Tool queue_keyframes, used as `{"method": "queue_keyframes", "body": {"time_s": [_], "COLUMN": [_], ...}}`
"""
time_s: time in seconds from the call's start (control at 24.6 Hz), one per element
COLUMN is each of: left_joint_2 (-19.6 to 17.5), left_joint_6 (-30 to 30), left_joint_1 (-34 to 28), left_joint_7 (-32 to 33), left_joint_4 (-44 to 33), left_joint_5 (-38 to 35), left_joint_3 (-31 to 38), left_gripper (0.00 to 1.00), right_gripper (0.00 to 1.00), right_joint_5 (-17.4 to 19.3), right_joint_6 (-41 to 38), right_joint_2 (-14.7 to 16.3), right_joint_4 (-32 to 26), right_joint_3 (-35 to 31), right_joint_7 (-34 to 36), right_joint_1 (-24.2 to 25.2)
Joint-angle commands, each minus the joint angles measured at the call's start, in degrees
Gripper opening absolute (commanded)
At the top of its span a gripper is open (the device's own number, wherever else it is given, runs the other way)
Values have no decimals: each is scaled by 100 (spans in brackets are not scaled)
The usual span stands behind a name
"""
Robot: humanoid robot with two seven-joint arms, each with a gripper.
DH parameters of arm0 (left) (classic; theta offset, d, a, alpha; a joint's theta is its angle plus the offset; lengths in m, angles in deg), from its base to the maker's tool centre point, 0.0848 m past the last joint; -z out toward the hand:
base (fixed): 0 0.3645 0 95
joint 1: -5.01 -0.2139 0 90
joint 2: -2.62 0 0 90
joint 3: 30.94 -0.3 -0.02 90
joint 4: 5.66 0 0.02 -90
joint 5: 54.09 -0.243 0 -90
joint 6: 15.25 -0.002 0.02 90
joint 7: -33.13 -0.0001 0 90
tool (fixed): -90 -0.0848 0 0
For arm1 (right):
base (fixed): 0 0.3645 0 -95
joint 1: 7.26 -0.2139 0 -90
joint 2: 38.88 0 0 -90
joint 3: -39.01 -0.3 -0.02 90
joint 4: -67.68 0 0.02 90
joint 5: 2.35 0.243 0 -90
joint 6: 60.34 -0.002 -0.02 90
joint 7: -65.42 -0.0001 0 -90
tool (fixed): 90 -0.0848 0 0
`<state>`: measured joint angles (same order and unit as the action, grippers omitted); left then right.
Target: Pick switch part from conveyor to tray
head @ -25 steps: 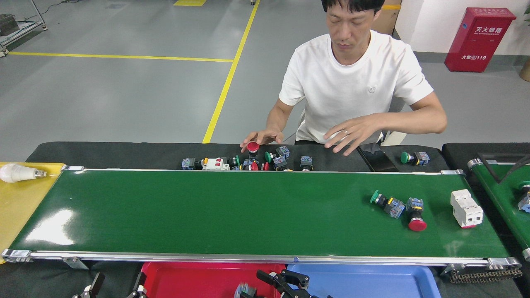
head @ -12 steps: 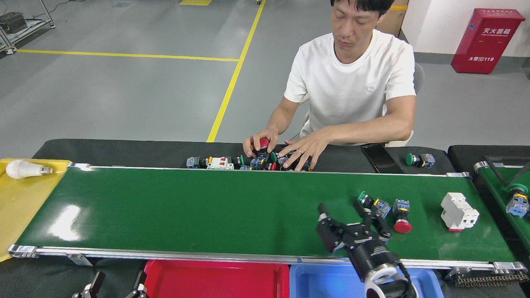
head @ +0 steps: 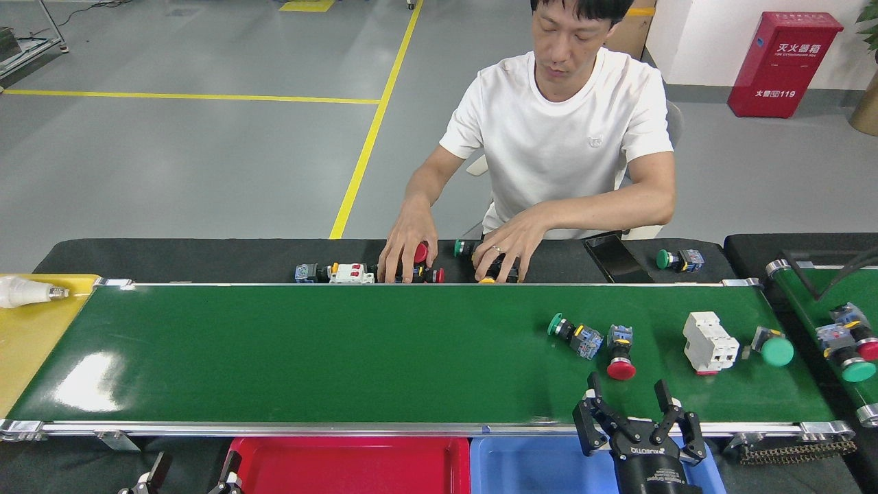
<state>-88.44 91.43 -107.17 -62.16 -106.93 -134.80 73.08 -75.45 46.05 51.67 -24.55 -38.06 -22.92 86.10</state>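
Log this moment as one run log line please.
right hand: open, over conveyor near edge | nearest: red pushbutton switch | red tray: nothing visible inside

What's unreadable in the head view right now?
- Shallow red plastic tray: bottom edge crops it, so its contents are unknown.
- Left gripper: only tips show at the bottom edge; state unclear.
- Switch parts under the person's hands: covered.
- Second green belt: cropped at right.
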Motion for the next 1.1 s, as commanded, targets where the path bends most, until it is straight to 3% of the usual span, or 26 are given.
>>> {"method": "queue_keyframes", "body": {"time_s": [0.0, 0.08, 0.2, 0.24, 0.28, 0.37, 0.41, 0.49, 0.69, 0.81, 0.93, 1.06], "left_joint_2": [-35, -44, -53, -26, -44, -79, -79, -79, -79, -79, -79, -88], "left_joint_6": [-16, -25, -16, -7, -7, 10, 10, 10, 10, 2, 10, 28], "left_joint_1": [-5, 4, 13, 21, 30, 65, 83, 92, 101, 101, 197, 241], "left_joint_7": [-25, -25, -25, -25, -25, 11, 28, 46, 37, 37, 37, 46], "left_joint_4": [-68, -68, -68, -68, -68, -68, -68, -68, -68, -68, -68, -59], "left_joint_5": [-15, -24, -15, -6, -6, -6, -6, -6, -6, 3, -15, -24], "left_joint_3": [31, 22, 31, 40, 40, 40, 31, 22, 31, 31, -48, -22], "left_gripper": [100, 100, 100, 100, 100, 100, 100, 100, 100, 100, 100, 100], "right_gripper": [96, 96, 94, 86, 64, 35, 27, 19, 13, 13, 14, 15], "right_joint_5": [-29, -46, -46, -46, -37, -11, -2, 24, 33, 51, 103, 130], "right_joint_6": [13, 22, 48, 48, -5, -75, -128, -251, -558, -840, -1578, -2562], "right_joint_2": [-152, -293, -363, -355, -302, -232, -205, -161, -170, -152, -161, -240], "right_joint_4": [320, 794, 1137, 1172, 1181, 1278, 1348, 1392, 1304, 724, -164, -506], "right_joint_3": [25, 42, 60, 69, 69, 86, 139, 183, 192, 183, 183, 385], "right_joint_7": [-104, -148, -263, -315, -342, -456, -561, -632, -658, -649, -632, -641], "right_joint_1": [-363, -784, -1039, -1066, -1101, -1224, -1277, -1294, -1259, -1119, -538, -37]}}
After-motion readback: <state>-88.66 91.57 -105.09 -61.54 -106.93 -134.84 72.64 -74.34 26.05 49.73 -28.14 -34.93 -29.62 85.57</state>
